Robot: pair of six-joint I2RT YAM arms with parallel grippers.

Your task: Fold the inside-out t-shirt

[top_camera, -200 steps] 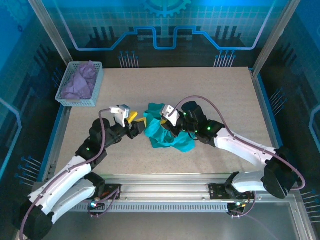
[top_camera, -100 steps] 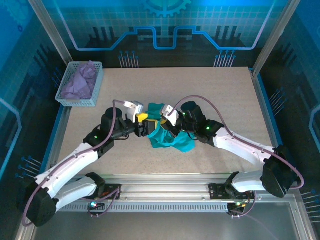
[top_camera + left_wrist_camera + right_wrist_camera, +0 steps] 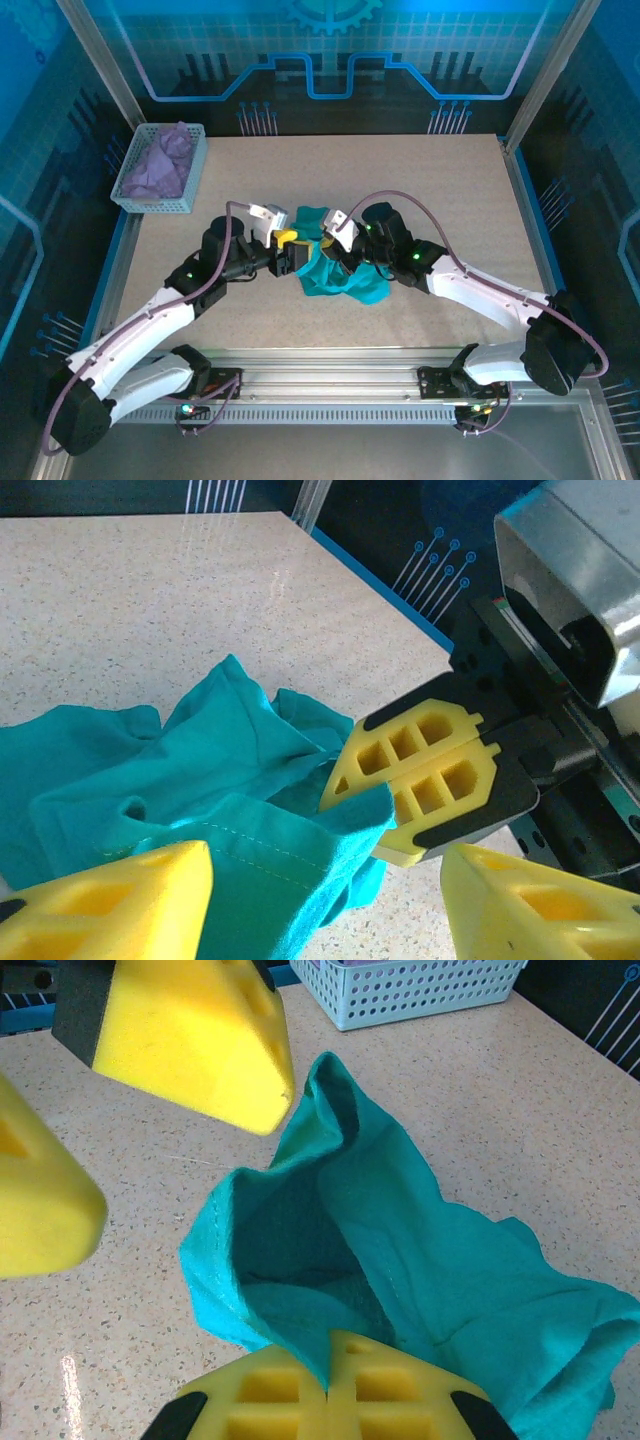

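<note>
Lying in a crumpled heap near the middle of the speckled table [image 3: 450, 180], the teal t-shirt [image 3: 352, 285] is seen bunched rather than spread flat. A fold of it is pinched by the right gripper [image 3: 326, 1400], whose yellow fingers are pressed together on the cloth, and a hollow pocket of fabric is lifted just in front of them. The left gripper [image 3: 325, 900] is held at the shirt's 9 o'clock side with its fingers spread apart. A stitched edge of the shirt is seen in the gap between them, and nothing is clamped there. The two grippers are placed close together, tip facing tip. At the table's 10 o'clock corner, well apart from the shirt, a lavender cloth [image 3: 160, 160] is piled in a pale mesh basket [image 3: 150, 206].
</note>
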